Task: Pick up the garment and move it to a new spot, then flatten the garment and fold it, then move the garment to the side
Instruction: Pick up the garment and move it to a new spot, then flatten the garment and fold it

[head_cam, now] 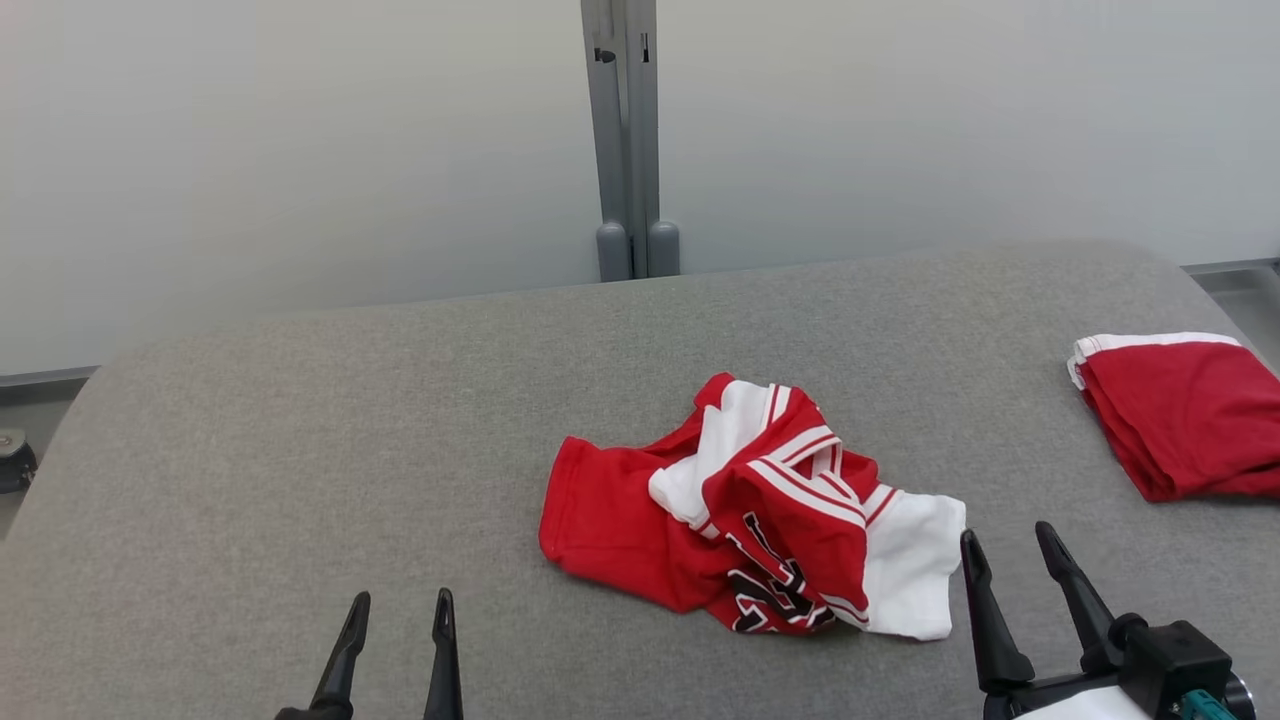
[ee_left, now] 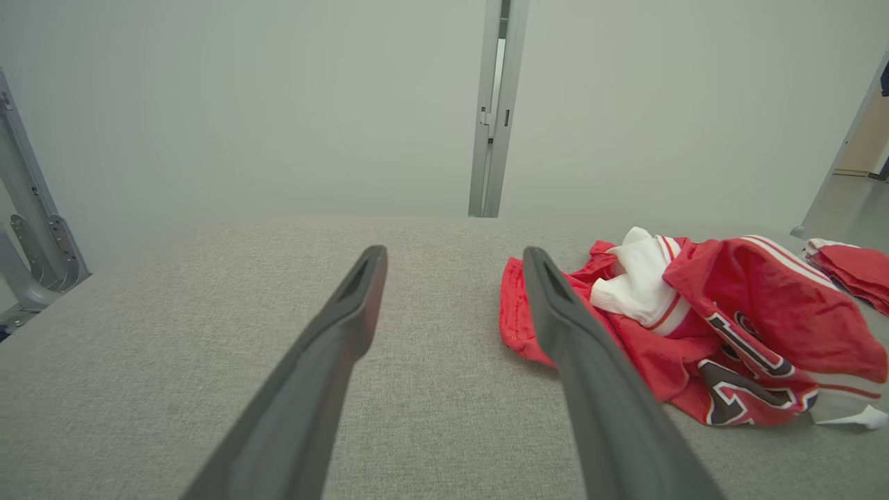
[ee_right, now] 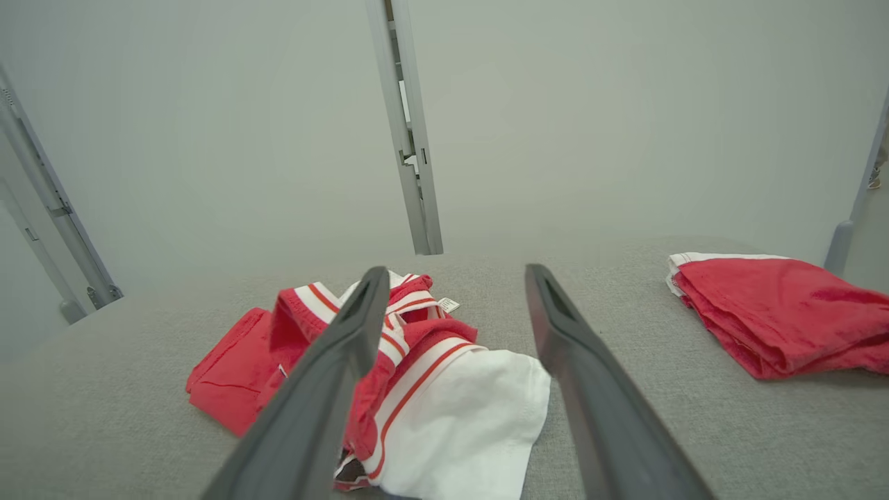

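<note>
**Left fingers and right fingers spread wide, nothing held**

Both pairs hang low over the near edge of the grey bench, released and apart from the cloth, likely poised for a first pinch. The garment, red and white with dark lettering, lies crumpled at mid-bench, its white panel just beside the right pair, so that arm looks better placed to lift it. A folded red garment sits at the far right, seemingly set aside to keep the middle free.

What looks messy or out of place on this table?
The red and white garment lies crumpled in a heap on the grey table, bunched over its own lettering. The red garment at the right is neatly folded.
</note>
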Controlling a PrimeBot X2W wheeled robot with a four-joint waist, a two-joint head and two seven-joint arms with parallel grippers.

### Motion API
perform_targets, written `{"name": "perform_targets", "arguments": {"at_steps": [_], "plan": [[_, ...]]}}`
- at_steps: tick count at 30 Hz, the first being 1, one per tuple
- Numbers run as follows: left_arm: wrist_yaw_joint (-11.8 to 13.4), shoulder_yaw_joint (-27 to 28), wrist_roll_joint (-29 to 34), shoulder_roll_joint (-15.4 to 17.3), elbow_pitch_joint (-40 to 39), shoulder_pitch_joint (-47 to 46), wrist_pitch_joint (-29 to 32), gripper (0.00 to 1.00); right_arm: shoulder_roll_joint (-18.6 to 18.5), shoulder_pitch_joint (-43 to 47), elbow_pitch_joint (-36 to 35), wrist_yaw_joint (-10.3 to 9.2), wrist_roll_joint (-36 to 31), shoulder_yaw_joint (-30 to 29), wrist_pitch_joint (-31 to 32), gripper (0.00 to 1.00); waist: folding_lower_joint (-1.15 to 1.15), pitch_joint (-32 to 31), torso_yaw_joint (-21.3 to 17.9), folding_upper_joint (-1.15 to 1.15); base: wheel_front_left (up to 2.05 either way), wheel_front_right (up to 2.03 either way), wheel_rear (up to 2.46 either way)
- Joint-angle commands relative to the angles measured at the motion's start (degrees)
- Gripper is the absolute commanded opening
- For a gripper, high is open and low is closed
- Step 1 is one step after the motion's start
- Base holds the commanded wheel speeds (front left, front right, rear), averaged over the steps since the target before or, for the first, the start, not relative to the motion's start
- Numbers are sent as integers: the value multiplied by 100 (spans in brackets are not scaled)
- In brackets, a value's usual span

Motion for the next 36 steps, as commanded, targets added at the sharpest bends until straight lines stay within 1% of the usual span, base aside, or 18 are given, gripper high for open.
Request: {"name": "perform_targets", "arguments": {"at_steps": [1,5,12,20,36], "plan": [[-41,18,10,-3,-5,65,1,100,-30,69,7,0,28,37,-15,100,0,-64,66,0,0,0,0],[-34,-30,-56,-6,24,-41,1,100,-26,101,47,0,68,96,-15,100,0,-96,97,0,0,0,0],[-83,-112,55,-7,60,-149,1,100,-21,52,92,0,108,116,-15,100,0,-106,131,0,0,0,0],[-32,-243,6,-6,47,-152,1,100,-30,67,143,0,136,138,-15,100,0,-114,172,0,0,0,0],[-27,-339,-20,-5,117,-229,1,100,-20,18,169,0,144,157,-15,100,0,-78,254,0,0,0,0]]}}
